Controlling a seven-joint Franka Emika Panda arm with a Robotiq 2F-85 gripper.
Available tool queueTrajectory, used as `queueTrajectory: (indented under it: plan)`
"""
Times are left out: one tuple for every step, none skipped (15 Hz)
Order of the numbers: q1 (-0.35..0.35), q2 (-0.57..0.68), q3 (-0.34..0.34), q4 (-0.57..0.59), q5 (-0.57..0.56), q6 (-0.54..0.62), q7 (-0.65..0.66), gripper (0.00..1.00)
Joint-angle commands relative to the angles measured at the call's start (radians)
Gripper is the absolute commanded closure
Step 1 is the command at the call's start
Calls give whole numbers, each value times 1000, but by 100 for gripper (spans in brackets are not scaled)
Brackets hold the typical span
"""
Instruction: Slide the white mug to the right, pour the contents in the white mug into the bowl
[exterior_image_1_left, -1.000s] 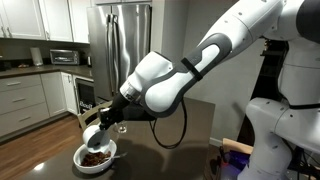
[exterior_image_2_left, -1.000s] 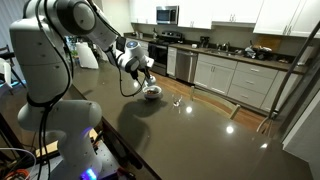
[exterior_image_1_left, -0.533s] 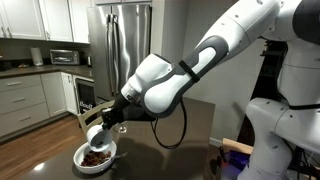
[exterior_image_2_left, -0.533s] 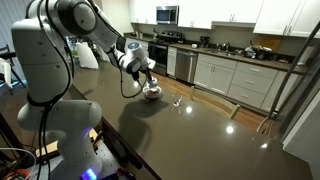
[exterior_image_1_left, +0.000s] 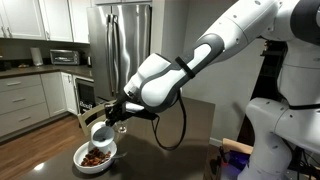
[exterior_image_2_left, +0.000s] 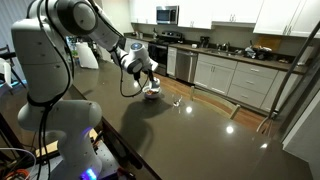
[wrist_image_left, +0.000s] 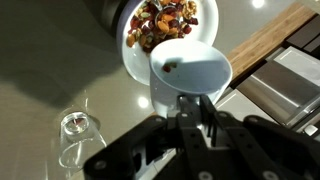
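jaws: clamped on white mug (wrist_image_left: 200, 82) | wrist view alone: brown bit (wrist_image_left: 175, 68) inside | bowl (wrist_image_left: 134, 62) beneath

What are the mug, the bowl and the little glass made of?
Mug: looks like ceramic, plain white and smooth with a soft shine.
Bowl: likely the same glazed white ceramic, with a glossy rim.
Glass: clear glass, or maybe plastic; the table shows through it.
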Motion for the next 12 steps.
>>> queueTrajectory:
  plan:
    - [0, 0, 0, 0, 2, 0, 1, 85]
    - [0, 0, 0, 0, 2, 0, 3, 85]
    - [0, 0, 0, 0, 2, 0, 6, 85]
    - [0, 0, 0, 0, 2, 0, 6, 85]
    - [0, 0, 0, 0, 2, 0, 7, 94]
    - [0, 1, -2, 0, 2, 1, 11, 93]
    - [0, 4, -7, -2, -4, 5, 17, 93]
    - [2, 8, -12, -2, -12, 8, 23, 93]
    - [5, 11, -18, -3, -23, 13, 32, 93]
    - [7, 13, -24, -4, -30, 15, 37, 94]
    - [10, 14, -32, -4, -38, 17, 42, 93]
    - [13, 14, -40, -5, -44, 21, 47, 93]
